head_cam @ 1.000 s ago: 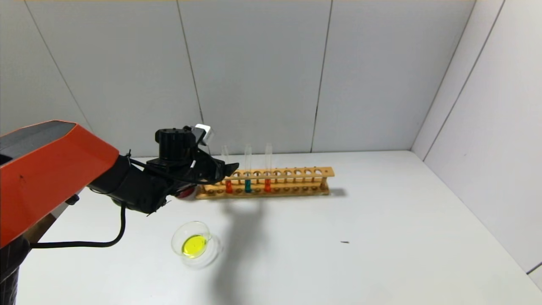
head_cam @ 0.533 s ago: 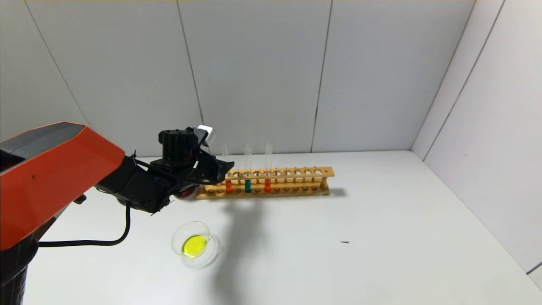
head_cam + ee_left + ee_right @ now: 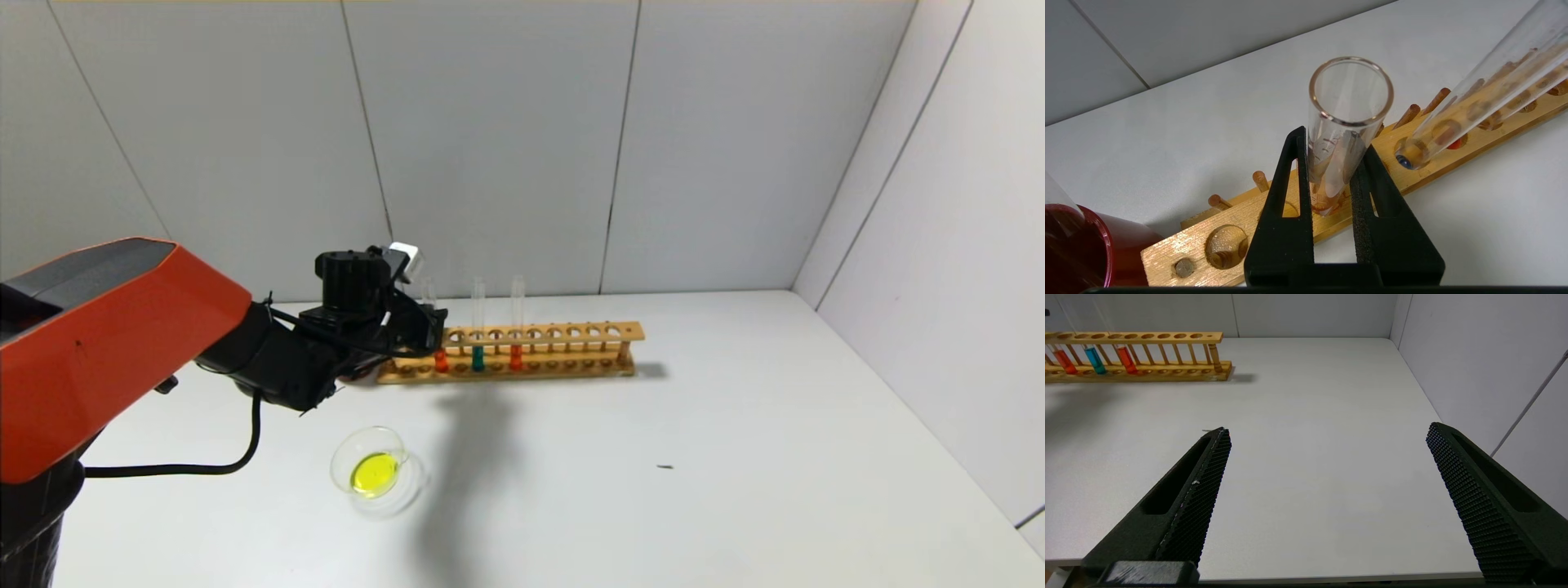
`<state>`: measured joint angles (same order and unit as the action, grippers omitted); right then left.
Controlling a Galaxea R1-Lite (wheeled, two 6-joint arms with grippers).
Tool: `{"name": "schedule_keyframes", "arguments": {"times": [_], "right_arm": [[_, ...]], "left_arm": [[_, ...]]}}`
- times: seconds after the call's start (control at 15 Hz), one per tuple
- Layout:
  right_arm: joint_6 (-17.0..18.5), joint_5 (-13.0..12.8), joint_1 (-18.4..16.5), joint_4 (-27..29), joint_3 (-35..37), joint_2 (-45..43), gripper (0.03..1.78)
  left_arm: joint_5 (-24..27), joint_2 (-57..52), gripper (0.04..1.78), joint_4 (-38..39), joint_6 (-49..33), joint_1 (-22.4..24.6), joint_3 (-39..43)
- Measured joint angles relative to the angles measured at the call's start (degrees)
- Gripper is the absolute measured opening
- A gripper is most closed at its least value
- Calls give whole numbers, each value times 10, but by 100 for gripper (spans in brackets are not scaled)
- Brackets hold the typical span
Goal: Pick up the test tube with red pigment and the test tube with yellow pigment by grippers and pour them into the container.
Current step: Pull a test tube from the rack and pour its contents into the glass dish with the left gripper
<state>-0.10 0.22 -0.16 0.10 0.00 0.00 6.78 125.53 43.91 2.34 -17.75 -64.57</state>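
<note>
The test tube with red pigment stands upright in the left end of a wooden rack. My left gripper is shut on its glass wall above the rack. In the left wrist view both black fingers press the tube just below its open rim, where my left gripper closes. The container, a low clear dish, sits on the table in front of the rack and holds yellow liquid. The test tube with yellow pigment is out of view. My right gripper hangs open over bare table, holding nothing.
A teal tube and a second red tube stand in the rack to the right of the gripped one. A dark red cup stands by the rack's left end. Grey walls close off the back and right.
My left gripper has gone from open to shut on the leftmost red tube, and the arm has edged slightly to the right. The tube still stands in the rack.
</note>
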Motion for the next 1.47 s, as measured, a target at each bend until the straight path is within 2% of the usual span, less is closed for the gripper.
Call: {"name": "schedule_keyframes", "arguments": {"times": [0.2, 0.73, 1.13, 1.33, 1.47], "right_arm": [[0, 0, 0, 0, 0, 0, 175], [0, 0, 0, 0, 0, 0, 175], [0, 0, 0, 0, 0, 0, 175], [0, 0, 0, 0, 0, 0, 175], [0, 0, 0, 0, 0, 0, 175]], "left_arm": [[0, -10, 31, -20, 1, 0, -14], [-1, -85, 31, -137, 12, 1, -117], [4, -168, 31, -219, 75, 3, -116], [44, -203, 31, -183, 133, 19, -55], [122, -229, 31, -157, 196, 46, 7]]}}
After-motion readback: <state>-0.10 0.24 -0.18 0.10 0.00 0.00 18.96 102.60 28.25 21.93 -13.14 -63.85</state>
